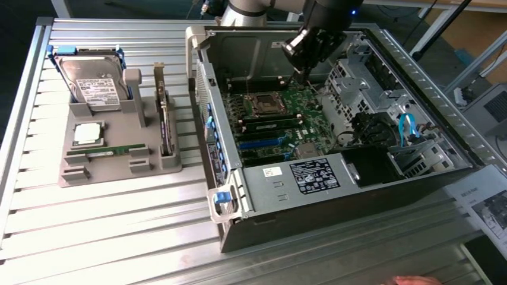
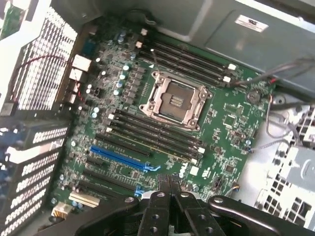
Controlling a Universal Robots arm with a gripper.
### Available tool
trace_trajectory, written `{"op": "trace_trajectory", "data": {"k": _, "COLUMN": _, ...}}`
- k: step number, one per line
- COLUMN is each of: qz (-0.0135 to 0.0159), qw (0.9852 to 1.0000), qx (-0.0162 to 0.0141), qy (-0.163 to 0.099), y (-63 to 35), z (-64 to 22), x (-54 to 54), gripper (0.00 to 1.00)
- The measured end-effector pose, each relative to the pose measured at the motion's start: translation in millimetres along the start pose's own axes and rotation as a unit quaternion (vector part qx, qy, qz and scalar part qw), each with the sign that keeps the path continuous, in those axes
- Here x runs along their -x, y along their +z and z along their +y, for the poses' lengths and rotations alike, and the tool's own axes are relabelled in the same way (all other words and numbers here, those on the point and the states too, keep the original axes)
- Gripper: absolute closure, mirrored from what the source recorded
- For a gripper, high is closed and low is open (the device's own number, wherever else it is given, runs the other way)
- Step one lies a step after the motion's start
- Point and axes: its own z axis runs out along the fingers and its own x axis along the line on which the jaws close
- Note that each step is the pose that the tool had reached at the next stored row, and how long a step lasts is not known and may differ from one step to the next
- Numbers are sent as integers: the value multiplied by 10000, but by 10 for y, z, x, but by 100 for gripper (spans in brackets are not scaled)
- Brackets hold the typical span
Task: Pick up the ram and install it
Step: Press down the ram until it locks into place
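The ram (image 1: 107,152) is a thin green stick lying flat in the front groove of the grey holder (image 1: 119,169), at the exterior view's left. My gripper (image 1: 304,78) hangs far from it, inside the open computer case (image 1: 317,196), over the back part of the green motherboard (image 1: 273,127). In the wrist view the gripper (image 2: 170,181) is shut, its two fingers pressed together with nothing between them. Below it lie the motherboard (image 2: 226,123), the long black memory slots (image 2: 147,129) and the open processor socket (image 2: 173,101).
The holder also carries an upright hard drive (image 1: 95,83), a square silver processor chip (image 1: 87,133) and a tall upright expansion card (image 1: 165,122). The case walls, a drive cage (image 1: 357,77) and blue cables (image 1: 408,127) hem in the motherboard. A hand (image 1: 416,280) shows at the bottom edge.
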Motion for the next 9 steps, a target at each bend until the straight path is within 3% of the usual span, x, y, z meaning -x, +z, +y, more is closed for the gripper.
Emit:
{"op": "trace_trajectory", "data": {"k": 3, "qz": 2, "qw": 9998, "qx": -7, "qy": 219, "y": 0, "z": 0, "x": 0, "gripper": 90}}
{"op": "trace_trajectory", "data": {"k": 9, "qz": 7, "qw": 9973, "qx": -22, "qy": 735, "y": 0, "z": 0, "x": 0, "gripper": 90}}
